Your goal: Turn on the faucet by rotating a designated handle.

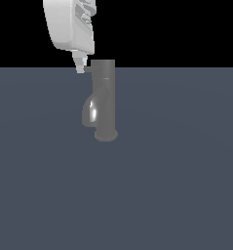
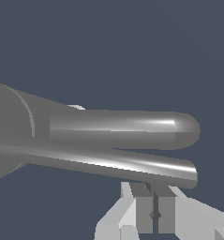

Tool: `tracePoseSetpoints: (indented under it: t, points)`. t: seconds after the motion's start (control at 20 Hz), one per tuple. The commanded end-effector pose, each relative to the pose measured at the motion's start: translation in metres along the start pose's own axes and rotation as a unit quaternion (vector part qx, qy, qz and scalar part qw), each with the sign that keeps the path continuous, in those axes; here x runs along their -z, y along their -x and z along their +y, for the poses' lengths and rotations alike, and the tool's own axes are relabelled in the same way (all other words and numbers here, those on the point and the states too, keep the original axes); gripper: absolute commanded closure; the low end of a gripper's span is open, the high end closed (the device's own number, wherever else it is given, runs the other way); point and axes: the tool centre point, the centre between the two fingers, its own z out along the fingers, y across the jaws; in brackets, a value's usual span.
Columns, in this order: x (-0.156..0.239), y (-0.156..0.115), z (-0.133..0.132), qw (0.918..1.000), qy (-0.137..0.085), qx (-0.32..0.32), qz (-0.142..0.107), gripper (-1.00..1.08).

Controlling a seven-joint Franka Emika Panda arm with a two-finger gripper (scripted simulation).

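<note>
The gripper (image 1: 80, 67) hangs just beside the top of the faucet (image 1: 104, 100), on the exterior view's left, its pale fingertips level with the wide cap. In the wrist view the fingers (image 2: 166, 213) sit side by side with only a thin dark slit between them, so the hand looks closed on nothing; it is pressing or about to press, not grasping.

Just past those tips, the handle (image 1: 87, 70) is a short grey stub poking out of the cap toward the gripper. Touching or a hair apart? I cannot tell from the exterior view. From the wrist, two shiny rods run out from the faucet body, one over the other: the rounded one (image 2: 127, 130) and a thinner tapering one (image 2: 118, 161) nearer the fingers. Which is the handle and which the spout (image 1: 91, 111) I would not swear to.

That is the first worry: if the push lands on the spout, nothing will turn. The second: with closed fingers against a smooth round rod, the tips could ride over or under it and slip off, leaving the handle barely rotated. A push aimed along the rod rather than across it would only jam against the cap.

Beyond, the faucet stands upright on its flared base on the slate-blue floor (image 1: 186, 195).
</note>
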Motion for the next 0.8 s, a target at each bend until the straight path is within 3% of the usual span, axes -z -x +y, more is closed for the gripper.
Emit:
tracePoseSetpoints:
  t: [0.0, 0.55, 0.6, 0.65, 0.75]
  points:
    - [0.000, -0.025, -0.002, 1.0000, 0.000, -0.008, 0.001, 1.08]
    - [0.000, -0.098, -0.005, 0.9999, 0.001, -0.011, 0.001, 1.08]
    - [0.000, -0.098, -0.005, 0.9999, 0.001, -0.011, 0.001, 1.08]
    - [0.000, -0.074, -0.004, 1.0000, 0.000, 0.006, 0.000, 1.08]
    - [0.000, -0.080, -0.010, 1.0000, 0.000, 0.005, 0.000, 1.08]
